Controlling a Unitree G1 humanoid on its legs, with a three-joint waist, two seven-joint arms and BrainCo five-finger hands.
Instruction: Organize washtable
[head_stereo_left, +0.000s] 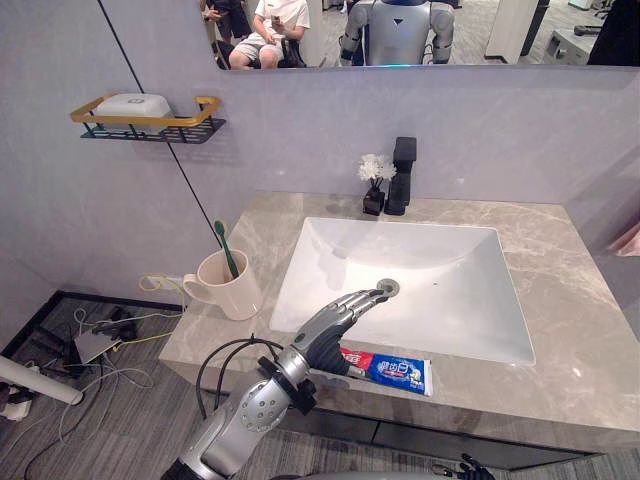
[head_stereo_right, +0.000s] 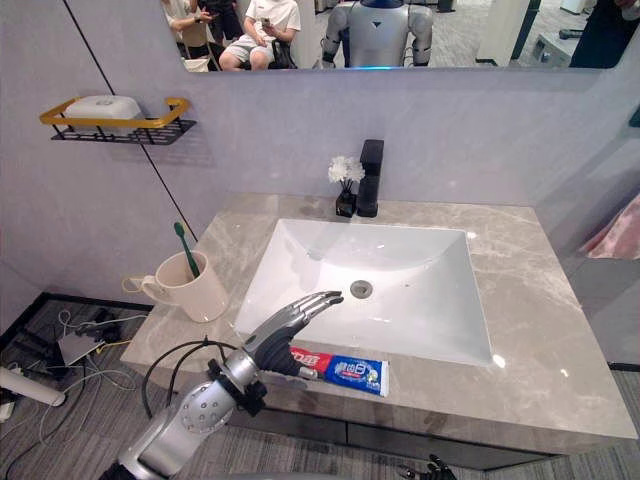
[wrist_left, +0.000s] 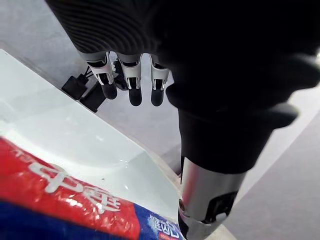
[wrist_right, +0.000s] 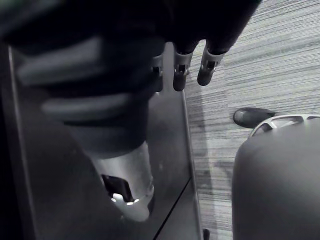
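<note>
While nothing is being gripped,
Left hand (head_stereo_left: 335, 322): hovering, fingers straight.
Toothpaste (head_stereo_left: 395, 372): lying just under its palm, by the counter (head_stereo_left: 565, 350) edge.
Right hand (wrist_right: 209, 67): hanging slack.
Risk: glancing grab knocking toothpaste floorward.

Grey wall (head_stereo_left: 300, 130), mirror (head_stereo_left: 500, 30) above — gold-railed shelf (head_stereo_left: 150, 125), grey carpet floor (head_stereo_left: 130, 440)

tabletop (head_stereo_left: 560, 350): grey veined stone look, smooth, slight sheen
sink (head_stereo_left: 450, 290): white, glossy, smooth, ceramic look
toothpaste tube (head_stereo_left: 395, 371): glossy plastic
cup (head_stereo_left: 230, 290): cream, matt, smooth
toothbrush (head_stereo_left: 226, 245): green plastic
faucet (head_stereo_left: 402, 175): black, matt
shelf (head_stereo_left: 150, 125): gold metal rail, black wire base
left robot hand (head_stereo_left: 335, 320): silver metal fingers, dark matt tips, dark ribbed cover
floor (wrist_right: 260, 60): grey, fine-ribbed, matt
</note>
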